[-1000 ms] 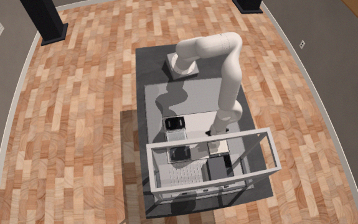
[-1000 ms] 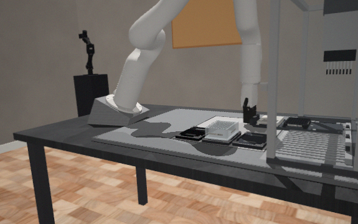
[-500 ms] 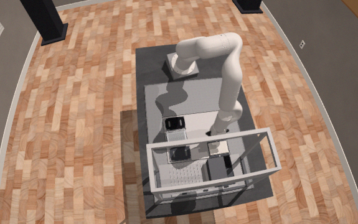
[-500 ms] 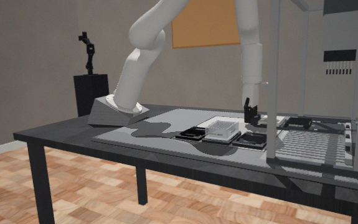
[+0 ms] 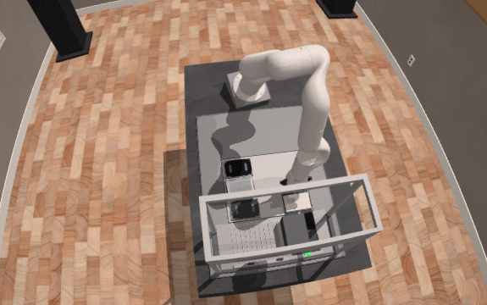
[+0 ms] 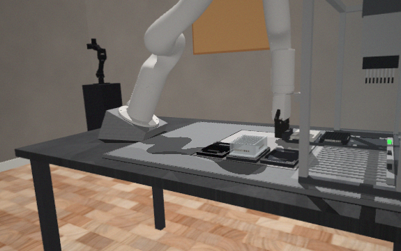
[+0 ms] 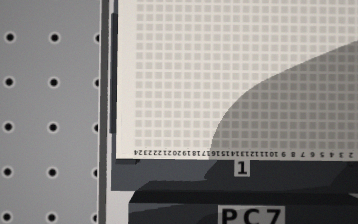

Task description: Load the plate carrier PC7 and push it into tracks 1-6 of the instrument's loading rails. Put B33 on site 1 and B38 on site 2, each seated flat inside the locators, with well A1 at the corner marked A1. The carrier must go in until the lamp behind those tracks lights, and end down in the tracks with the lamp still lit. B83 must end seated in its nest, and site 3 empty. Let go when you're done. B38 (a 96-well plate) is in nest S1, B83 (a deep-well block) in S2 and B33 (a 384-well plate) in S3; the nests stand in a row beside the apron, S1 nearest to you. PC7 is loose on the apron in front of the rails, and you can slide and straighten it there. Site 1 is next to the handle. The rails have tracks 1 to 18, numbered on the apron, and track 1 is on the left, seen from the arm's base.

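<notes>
The carrier PC7 [image 7: 252, 215] lies in the left tracks of the rails, and its label shows at the bottom of the wrist view. The white 384-well plate B33 [image 7: 245, 75] sits flat on site 1, above the "1" mark; it also shows in the top view [image 5: 297, 201]. A dark plate [image 6: 334, 137] lies further in on the carrier. A green lamp [image 5: 307, 254] is lit behind these tracks. The deep-well block B83 [image 6: 249, 144] sits in the middle nest. My gripper [image 6: 282, 127] is open and empty, low over the carrier's handle end; its fingers are out of the wrist view.
The near nest [image 6: 215, 149] and the far nest [image 6: 280, 157] are empty black trays. The instrument's grey frame [image 5: 287, 192] spans the rails, with a post [image 6: 305, 90] close beside my gripper. The ribbed rails [image 6: 346, 162] fill the frame's floor.
</notes>
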### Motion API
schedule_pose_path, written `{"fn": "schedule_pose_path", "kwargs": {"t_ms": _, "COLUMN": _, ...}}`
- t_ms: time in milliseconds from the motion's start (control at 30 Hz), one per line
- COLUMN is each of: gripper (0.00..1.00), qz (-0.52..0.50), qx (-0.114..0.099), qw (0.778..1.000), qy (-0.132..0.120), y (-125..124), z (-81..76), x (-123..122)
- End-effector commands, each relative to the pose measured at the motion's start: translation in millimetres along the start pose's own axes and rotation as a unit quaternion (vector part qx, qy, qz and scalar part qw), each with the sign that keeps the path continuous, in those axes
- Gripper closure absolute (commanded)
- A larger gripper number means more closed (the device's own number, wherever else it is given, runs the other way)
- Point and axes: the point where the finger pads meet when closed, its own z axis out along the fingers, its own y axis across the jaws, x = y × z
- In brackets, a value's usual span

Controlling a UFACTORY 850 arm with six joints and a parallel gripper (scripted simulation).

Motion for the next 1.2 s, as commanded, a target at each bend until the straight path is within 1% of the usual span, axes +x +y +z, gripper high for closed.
{"fn": "schedule_pose_path", "kwargs": {"t_ms": 0, "gripper": 0.18, "qz": 0.000, "qx": 0.000, "qw": 1.000, "qy": 0.001, "y": -0.1, "z": -0.5, "x": 0.3}}
{"fn": "schedule_pose_path", "kwargs": {"t_ms": 933, "gripper": 0.18, "qz": 0.000, "qx": 0.000, "qw": 1.000, "qy": 0.001, "y": -0.1, "z": -0.5, "x": 0.1}}
{"fn": "schedule_pose_path", "kwargs": {"t_ms": 1167, "gripper": 0.18, "qz": 0.000, "qx": 0.000, "qw": 1.000, "qy": 0.001, "y": -0.1, "z": -0.5, "x": -3.3}}
